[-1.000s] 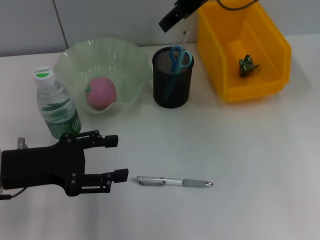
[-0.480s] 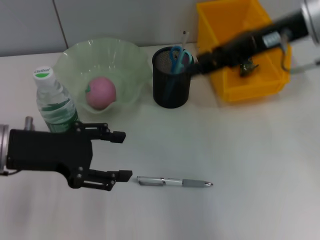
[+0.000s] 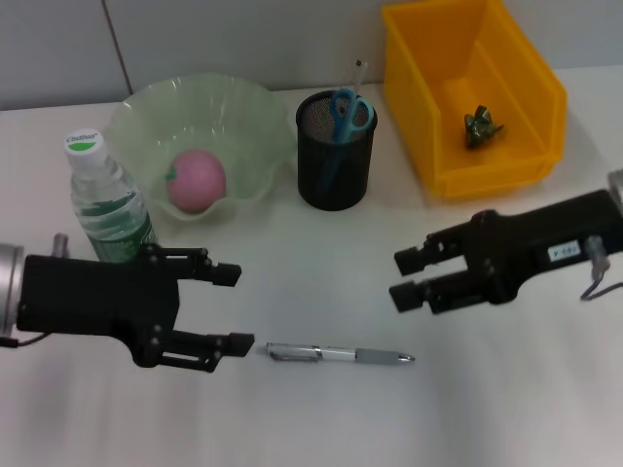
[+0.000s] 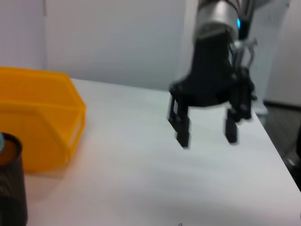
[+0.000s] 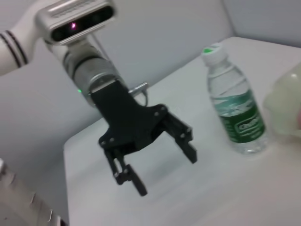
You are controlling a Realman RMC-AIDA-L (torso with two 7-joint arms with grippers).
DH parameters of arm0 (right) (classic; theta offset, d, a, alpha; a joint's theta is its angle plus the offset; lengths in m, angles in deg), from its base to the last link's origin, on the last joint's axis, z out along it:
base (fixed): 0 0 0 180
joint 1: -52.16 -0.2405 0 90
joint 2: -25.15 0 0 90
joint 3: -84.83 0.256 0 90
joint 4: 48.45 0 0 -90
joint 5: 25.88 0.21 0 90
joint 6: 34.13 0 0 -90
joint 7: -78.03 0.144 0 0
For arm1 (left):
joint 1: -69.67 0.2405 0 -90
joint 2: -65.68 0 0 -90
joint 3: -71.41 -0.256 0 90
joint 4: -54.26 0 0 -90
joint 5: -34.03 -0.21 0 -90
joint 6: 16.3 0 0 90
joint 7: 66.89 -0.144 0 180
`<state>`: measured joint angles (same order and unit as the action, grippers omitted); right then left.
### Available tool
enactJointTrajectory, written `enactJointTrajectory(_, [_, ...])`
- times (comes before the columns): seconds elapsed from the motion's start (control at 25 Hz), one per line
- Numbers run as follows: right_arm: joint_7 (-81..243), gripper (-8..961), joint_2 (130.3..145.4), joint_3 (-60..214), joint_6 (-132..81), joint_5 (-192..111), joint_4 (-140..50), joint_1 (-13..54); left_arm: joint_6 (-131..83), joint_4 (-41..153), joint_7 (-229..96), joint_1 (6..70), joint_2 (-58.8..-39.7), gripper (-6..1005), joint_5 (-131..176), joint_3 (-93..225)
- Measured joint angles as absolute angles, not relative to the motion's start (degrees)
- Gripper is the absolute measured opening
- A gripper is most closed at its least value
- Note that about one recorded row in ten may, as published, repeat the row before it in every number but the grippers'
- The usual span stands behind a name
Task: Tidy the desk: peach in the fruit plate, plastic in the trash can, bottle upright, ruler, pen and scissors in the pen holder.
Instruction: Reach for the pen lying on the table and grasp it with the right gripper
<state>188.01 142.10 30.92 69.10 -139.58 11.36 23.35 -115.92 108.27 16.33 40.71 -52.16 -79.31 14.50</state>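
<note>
Now you have both arms reaching in low over the desk (image 3: 506, 389) from opposite sides, fingers pointing toward each other. Your left gripper (image 3: 234, 309) stretches in horizontally, its two fingers spread wide and empty, with the lower fingertip just beside the near end of the pen (image 3: 339, 354), which lies flat on the tabletop. Your right gripper (image 3: 404, 277) comes in level from the other side, its fingers parted and holding nothing, hovering beyond the pen's far tip and in front of the trash can (image 3: 526, 170).

From the head view you can see how the rest lies: the bottle (image 3: 105, 206) stands upright just behind the left gripper, the peach (image 3: 198, 181) sits in the fruit plate (image 3: 156, 107), the scissors (image 3: 346, 112) stand in the pen holder (image 3: 334, 175), and the plastic (image 3: 482, 126) rests inside the yellow bin.

The left wrist view gives you something the head view does not: the right gripper (image 4: 206, 136) seen head-on, its fingers clearly apart, above bare tabletop. The right wrist view does the same for the left gripper (image 5: 162, 172), showing its spread fingers beside the upright bottle (image 5: 234, 106).
</note>
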Motion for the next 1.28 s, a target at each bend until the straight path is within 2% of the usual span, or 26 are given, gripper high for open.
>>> enactJointTrajectory(0.24, [181.0, 579, 142.39, 30.9, 66.8, -143.5, 7.5, 21.0, -116.1, 105.2, 13.9, 42.0, -52.31, 798, -78.5, 17.3])
enactJointTrajectory(0.28, [180.4, 579, 142.49, 30.6, 66.2, -145.0, 7.1, 20.3, -118.1, 100.4, 11.3, 43.3, -51.51, 798, -77.6, 22.9])
enactJointTrajectory(0.8, [180.6, 577, 144.0, 16.8, 58.6, -156.0, 5.8, 13.7, -120.8, 95.5, 6.1, 45.0, -50.87, 798, -76.9, 29.7])
enactJointTrajectory(1.28, [184.9, 576, 144.15, 5.6, 52.3, -159.0, 5.5, 8.7, -116.3, 90.1, -0.7, 48.6, -48.45, 798, -79.0, 29.7])
